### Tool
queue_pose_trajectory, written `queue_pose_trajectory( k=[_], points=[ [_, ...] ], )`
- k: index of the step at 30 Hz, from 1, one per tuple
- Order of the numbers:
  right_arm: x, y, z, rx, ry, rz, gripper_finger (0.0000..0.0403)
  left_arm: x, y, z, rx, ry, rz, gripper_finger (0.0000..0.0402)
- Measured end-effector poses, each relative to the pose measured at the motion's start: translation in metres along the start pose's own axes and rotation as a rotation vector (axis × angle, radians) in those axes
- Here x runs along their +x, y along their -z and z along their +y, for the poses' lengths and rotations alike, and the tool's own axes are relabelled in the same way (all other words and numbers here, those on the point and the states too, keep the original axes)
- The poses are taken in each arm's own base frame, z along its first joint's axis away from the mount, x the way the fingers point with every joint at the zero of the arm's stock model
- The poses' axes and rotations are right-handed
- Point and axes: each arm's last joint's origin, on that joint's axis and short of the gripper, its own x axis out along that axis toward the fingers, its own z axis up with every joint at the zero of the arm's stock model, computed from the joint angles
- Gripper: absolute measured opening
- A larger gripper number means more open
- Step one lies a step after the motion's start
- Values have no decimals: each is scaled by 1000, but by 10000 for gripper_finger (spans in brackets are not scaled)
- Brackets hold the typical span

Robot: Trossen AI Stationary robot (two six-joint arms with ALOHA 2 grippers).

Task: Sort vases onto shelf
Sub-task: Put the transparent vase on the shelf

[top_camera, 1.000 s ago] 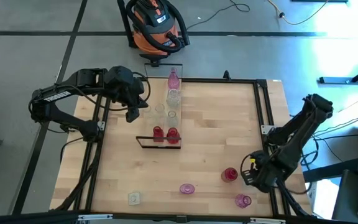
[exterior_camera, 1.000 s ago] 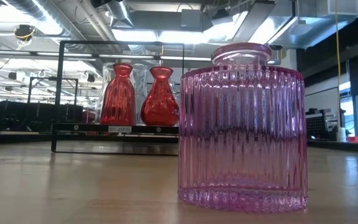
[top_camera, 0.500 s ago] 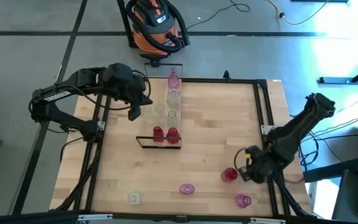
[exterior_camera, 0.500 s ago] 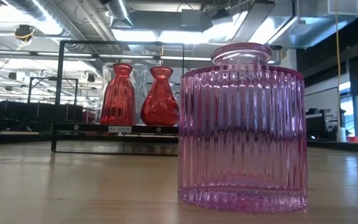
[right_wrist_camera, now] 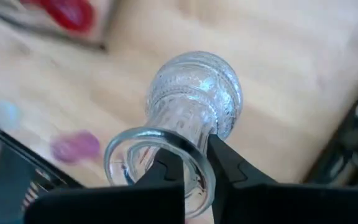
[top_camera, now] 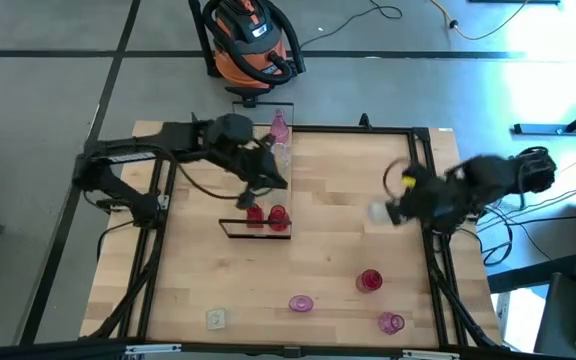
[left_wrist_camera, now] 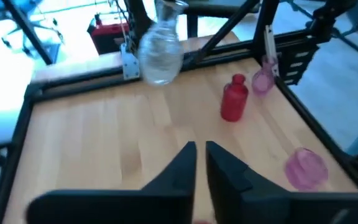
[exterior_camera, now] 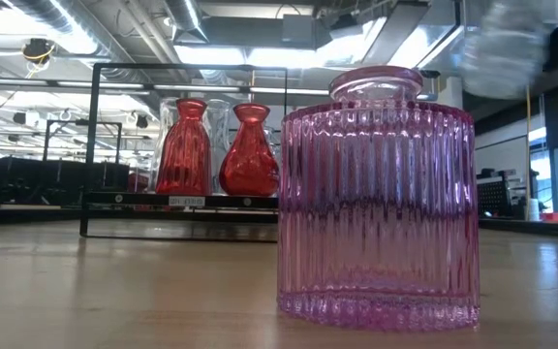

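Note:
My right gripper [right_wrist_camera: 194,171] is shut on a clear glass vase [right_wrist_camera: 194,93], held in the air above the table's right side [top_camera: 378,212]. It shows blurred at the upper right of the low view [exterior_camera: 507,48]. My left gripper [left_wrist_camera: 201,155] is shut with nothing in it and hovers over the shelf [top_camera: 259,233]. Two red vases [top_camera: 255,212] [top_camera: 277,214] stand on the shelf's near end, with a clear one [top_camera: 279,155] and a pink one [top_camera: 279,127] farther along. On the table stand a red vase [top_camera: 370,281], two pink ones [top_camera: 300,303] [top_camera: 391,322] and a clear one [top_camera: 215,318]. My right gripper pinches the wall of the clear vase's mouth, at the rim, between its two fingers [right_wrist_camera: 229,162]. The fingers slant down from above, one inside the mouth and one outside it. The vase is lifted clear of the table, its round body farthest from the wrist.
The black metal frame [top_camera: 423,170] runs along the table's edges. An orange vacuum cleaner [top_camera: 248,40] stands on the floor beyond the far edge. The ribbed pink vase [exterior_camera: 376,194] fills the low view's near ground. Bare wood lies in the table's middle [top_camera: 338,200].
My right gripper has risen from the table's near right corner and gone toward the far edge, carrying the clear vase clear of the table. My left gripper has gone toward the table's right, from beside the shelf to over it, and has turned.

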Motion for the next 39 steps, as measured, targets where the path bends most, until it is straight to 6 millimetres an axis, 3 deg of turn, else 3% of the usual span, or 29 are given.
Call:
queue_pose_trajectory(
  k=[4, 8, 13, 17, 31, 39],
  points=[
    [-22, -25, 5, -15, -93, -145, 13, 25, -6, 8, 40, -29, -77, 96],
    [-38, -43, 5, -24, -150, -226, 13, 41, -16, 19, 33, -183, -188, 183],
    [-37, -60, 16, -41, -231, -273, 13, 51, -24, 34, 27, -323, -305, 282],
    [-29, -73, 28, -80, -273, -274, 13, 65, -21, 37, 17, -309, -305, 329],
    [19, -121, 66, -192, -363, -196, 13, 73, -12, 32, 9, -266, -218, 343],
    [35, -133, 79, -214, -409, -187, 13, 80, -5, 26, -3, -303, -129, 339]
  ],
)
